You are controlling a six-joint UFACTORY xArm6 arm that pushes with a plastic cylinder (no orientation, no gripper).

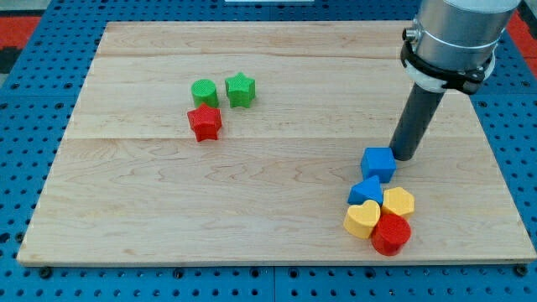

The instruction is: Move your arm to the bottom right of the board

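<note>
My tip (404, 156) rests on the wooden board (252, 210) at the view's right, just right of and touching or nearly touching a blue cube (378, 164). Below the cube lies a tight cluster: a blue wedge-like block (366, 190), a yellow heart (362, 220), a yellow hexagonal block (398, 202) and a red round block (391, 234). At the upper left of centre sit a green round block (204, 91), a green star (240, 90) and a red star (204, 122), close together.
The board lies on a blue pegboard surface (25, 101). The arm's grey body (453, 33) hangs over the board's upper right corner. The board's bottom edge runs near the view's bottom.
</note>
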